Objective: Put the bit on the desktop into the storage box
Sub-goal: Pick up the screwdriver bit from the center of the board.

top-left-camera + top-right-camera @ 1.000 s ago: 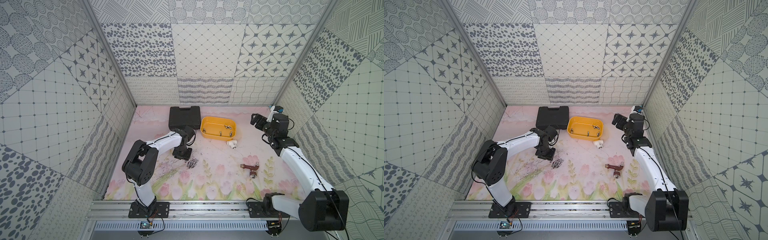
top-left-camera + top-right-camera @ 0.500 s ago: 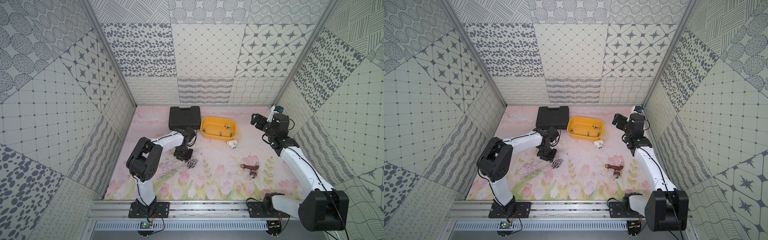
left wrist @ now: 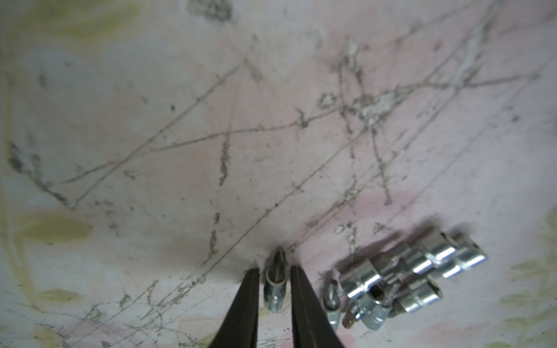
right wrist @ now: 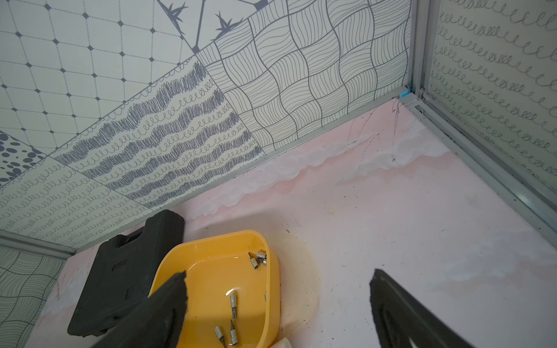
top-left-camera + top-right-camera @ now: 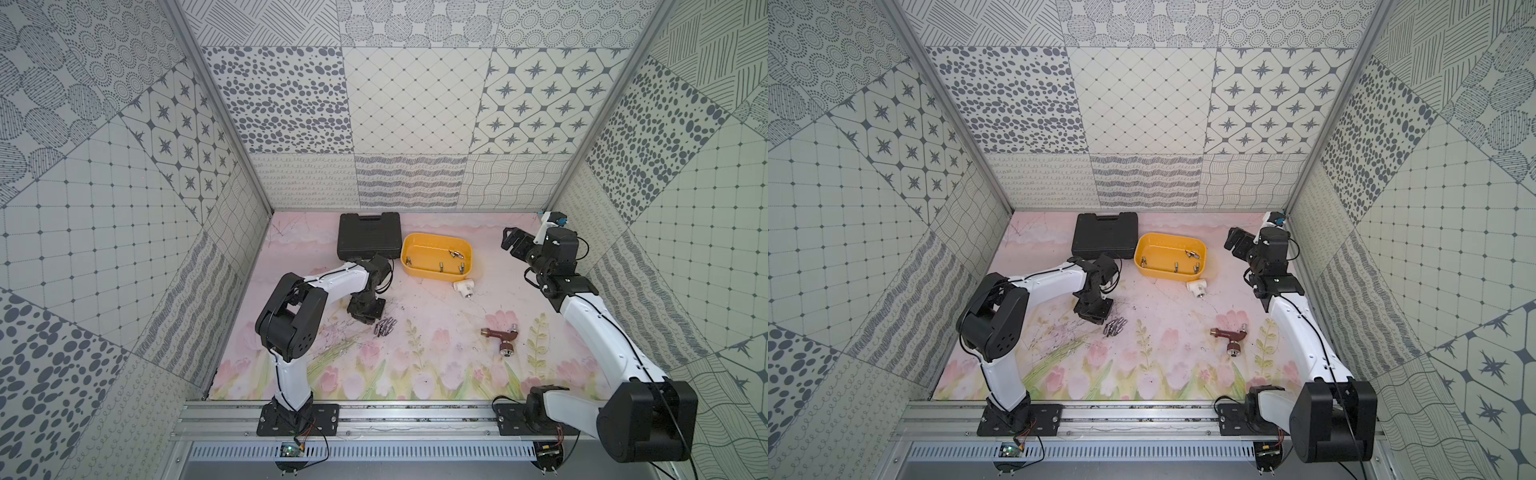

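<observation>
One silver steel screwdriver bit lies between the jaws of the left pincer, just narrowed to slivers of gap, not yet clamped; carrying it to the shallow yellow plastic storage box, well beyond the pincer, likely comes next.

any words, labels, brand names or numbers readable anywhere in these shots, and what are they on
No text can be read in any view.
black tool case: a faint raised mark on its lid, too blurred to read.
blue sticker at the foot of the corner post: too small to read.
storage box and bits on the desktop: no markings show.
</observation>
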Controlling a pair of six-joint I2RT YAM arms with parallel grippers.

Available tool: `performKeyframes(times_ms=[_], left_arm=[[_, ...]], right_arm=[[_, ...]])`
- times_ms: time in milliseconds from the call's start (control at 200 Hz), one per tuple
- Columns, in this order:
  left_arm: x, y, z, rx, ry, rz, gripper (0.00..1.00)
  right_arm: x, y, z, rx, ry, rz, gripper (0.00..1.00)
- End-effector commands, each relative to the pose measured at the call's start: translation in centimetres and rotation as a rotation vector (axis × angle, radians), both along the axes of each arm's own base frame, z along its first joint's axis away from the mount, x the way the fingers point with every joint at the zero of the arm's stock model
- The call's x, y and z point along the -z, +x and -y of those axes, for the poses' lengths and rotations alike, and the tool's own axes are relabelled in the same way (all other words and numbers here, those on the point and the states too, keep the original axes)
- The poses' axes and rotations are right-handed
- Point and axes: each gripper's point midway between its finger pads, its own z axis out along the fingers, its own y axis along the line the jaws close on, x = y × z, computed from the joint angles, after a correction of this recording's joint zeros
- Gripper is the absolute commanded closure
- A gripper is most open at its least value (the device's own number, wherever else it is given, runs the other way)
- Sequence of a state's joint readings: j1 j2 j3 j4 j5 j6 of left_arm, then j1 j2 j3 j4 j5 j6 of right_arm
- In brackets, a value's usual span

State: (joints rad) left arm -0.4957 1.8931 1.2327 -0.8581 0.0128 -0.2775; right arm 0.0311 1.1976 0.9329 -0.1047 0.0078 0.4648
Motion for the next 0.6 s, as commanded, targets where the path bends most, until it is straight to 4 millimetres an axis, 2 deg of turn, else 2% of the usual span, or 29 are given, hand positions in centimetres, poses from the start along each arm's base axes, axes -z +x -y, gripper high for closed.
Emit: performKeyframes(times_ms=[0, 595], left_arm=[[0.61, -0.52, 0.31, 0.008, -0.010, -0.036, 0.80], [0.01, -0.27, 0.56, 0.008, -0.024, -0.020, 0.86]], right_arm=[[-0.40, 0.25, 0.21, 0.009, 0.016, 0.027, 0.03], [-0.45, 0.22, 0.13, 0.006, 0.021, 0.028, 0.03]])
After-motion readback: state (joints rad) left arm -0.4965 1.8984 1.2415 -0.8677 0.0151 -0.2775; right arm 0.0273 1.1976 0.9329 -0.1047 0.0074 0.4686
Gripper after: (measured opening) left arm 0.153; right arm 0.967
